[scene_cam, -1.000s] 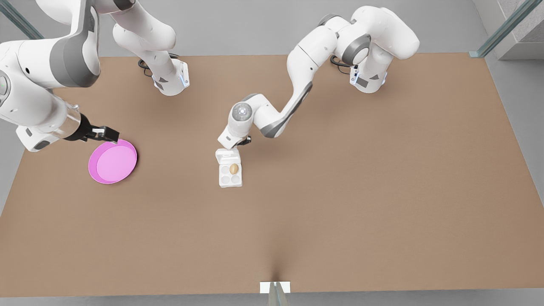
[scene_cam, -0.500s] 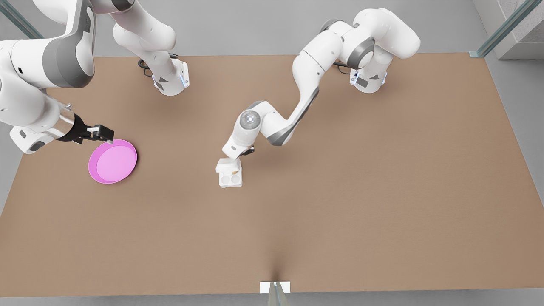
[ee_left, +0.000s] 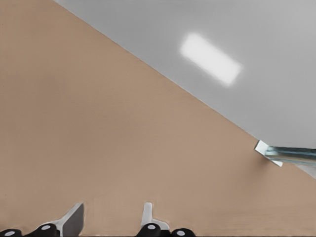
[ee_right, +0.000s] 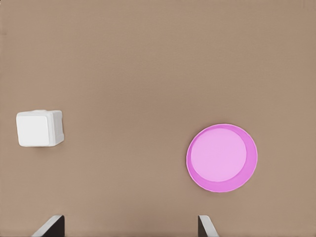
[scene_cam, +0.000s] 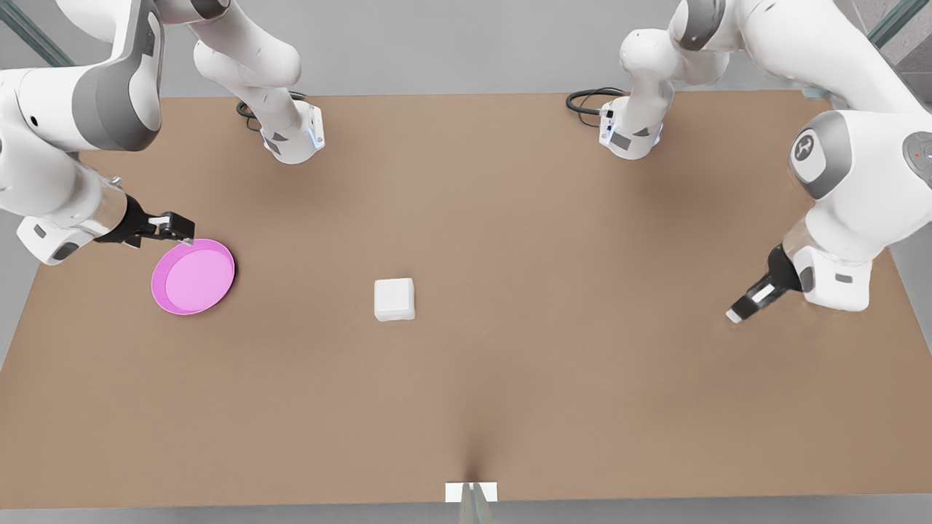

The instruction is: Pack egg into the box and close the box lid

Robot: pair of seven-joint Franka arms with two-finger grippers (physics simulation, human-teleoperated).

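Lid (scene_cam: 394,294) down on box (scene_cam: 394,315), left claw (scene_cam: 734,315) and right claw (scene_cam: 188,231) (by plate (scene_cam: 157,281)) both open.

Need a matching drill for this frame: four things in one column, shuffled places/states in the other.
1. box
2. pink plate
3. left gripper
4. right gripper

A. open, by the plate's rim
B. closed, middle of the table
C. empty, front view's left
D. open, near the front view's right edge

Pairs: 1-B, 2-C, 3-D, 4-A

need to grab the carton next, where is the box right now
The box sits shut near the table's middle in the front view, to the right of the pink plate.
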